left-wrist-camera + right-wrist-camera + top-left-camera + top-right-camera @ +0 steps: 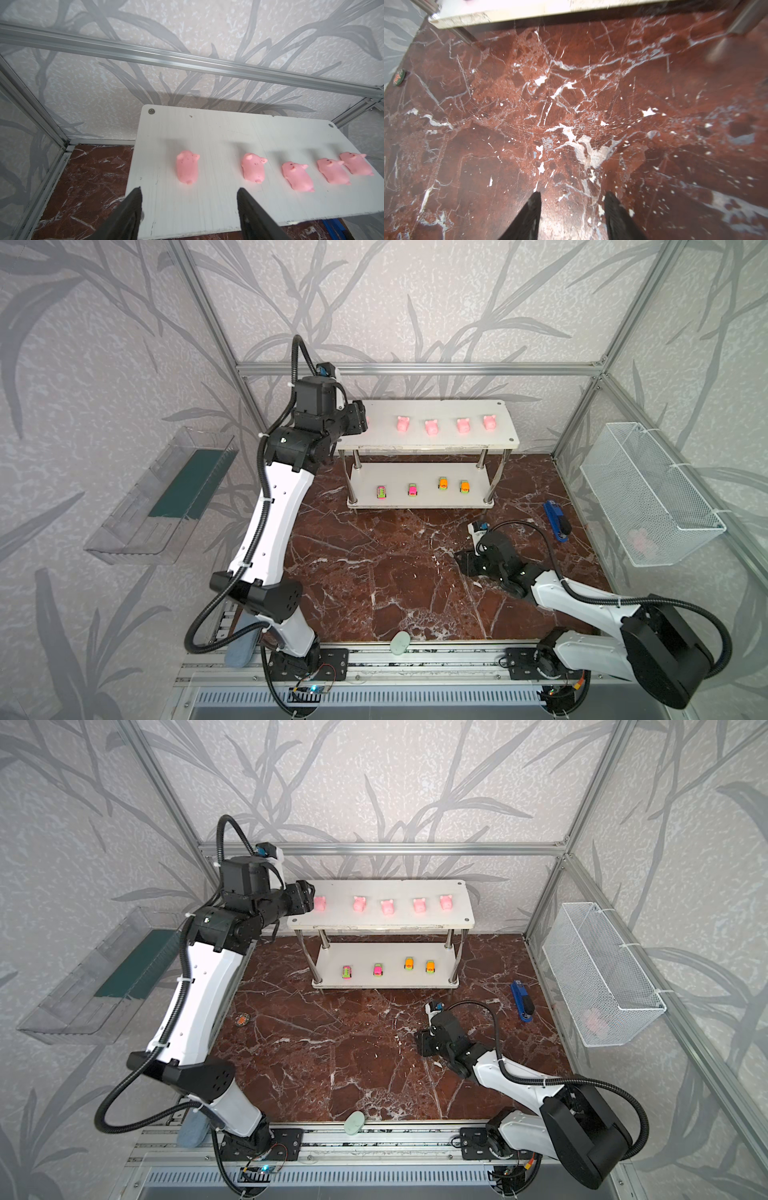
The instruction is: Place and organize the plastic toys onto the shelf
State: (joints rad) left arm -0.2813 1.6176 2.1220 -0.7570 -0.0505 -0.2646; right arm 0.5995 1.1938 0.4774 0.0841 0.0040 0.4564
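Two sets of fingers in view. Nearest, right fingers (532,214) hover over the desk (571,104), apart, holding nothing. Beyond, the shelf (436,408): four cars (412,489) in a row on the lower board. Five pigs (253,169) line the upper board. Left fingers (131,209) apart, just short of the end pig (187,167), not touching.

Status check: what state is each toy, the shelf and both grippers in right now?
Pigs: five, in a row on the top board of the shelf.
Cars: four, in a row on the lower board.
Left gripper: open, empty, near the end pig.
Right gripper: open, empty, above the table.
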